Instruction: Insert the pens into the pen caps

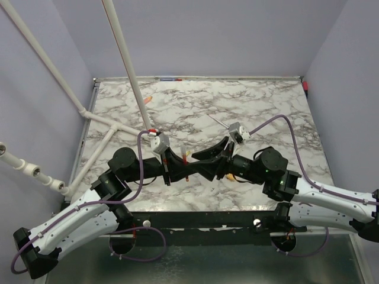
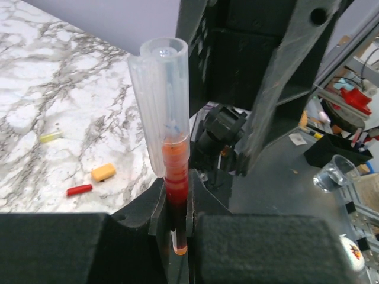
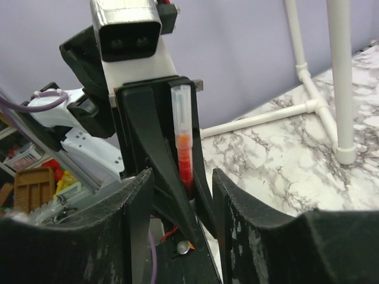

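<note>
Left wrist view, far left: yellow piece (image 2: 50,136), orange piece (image 2: 103,173) and red piece (image 2: 79,190) lie loose on the bench (image 1: 266,106), well apart from both arms. Probably caps or short pens, too small to tell which.

Left end effector (image 2: 176,213) is clamped narrow on a red-orange pen (image 2: 176,183), held upright above the near bench edge. A clear cap (image 2: 159,89) sits over its top end. It looks seated, but I can't confirm it's fully home.

Right end effector (image 3: 182,173) has its jaws apart, one on each side of the left one's fingers, gripping nothing and clear of the cap.

Further right in the top view, a whitish pen (image 1: 216,121) lies uncapped mid-bench.

Progress: one pen capped or nearly so, and the loose items aren't paired yet. Most of the job is left.
</note>
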